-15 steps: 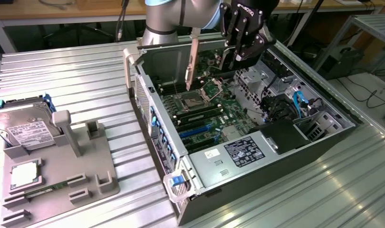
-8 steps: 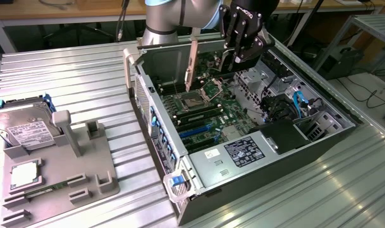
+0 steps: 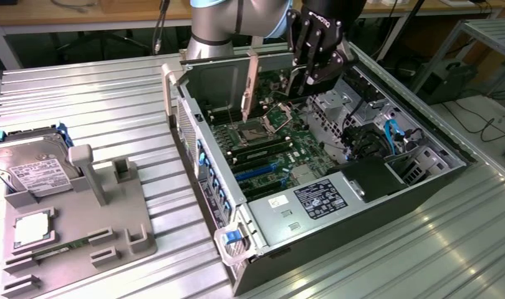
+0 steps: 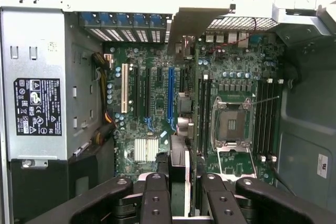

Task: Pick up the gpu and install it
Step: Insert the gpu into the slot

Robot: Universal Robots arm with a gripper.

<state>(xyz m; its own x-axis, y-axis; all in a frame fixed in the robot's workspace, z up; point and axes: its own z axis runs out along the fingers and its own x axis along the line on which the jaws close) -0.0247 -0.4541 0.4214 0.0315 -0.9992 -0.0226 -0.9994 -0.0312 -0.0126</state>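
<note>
Item: gripper (image 3: 296, 84), clenched on the gpu (image 3: 252, 87), held edge-down over the open computer case (image 3: 419, 180). Step: installing. You must align it with the blue slot (image 4: 170, 92).

one open computer case (image 3: 336, 205), one gpu (image 3: 250, 87), one hard drive (image 3: 32, 168), one grey holder tray (image 3: 78, 243)

Ribbed shiny metal table (image 3: 86, 93); matt grey plastic holder tray (image 3: 78, 243).

A robotics laboratory is indicated: an opened computer case (image 3: 319, 187) is set on a ribbed metal workbench (image 3: 95, 99), beside a grey parts fixture (image 3: 78, 230), with cabled wooden desks (image 3: 86, 12) behind.
</note>
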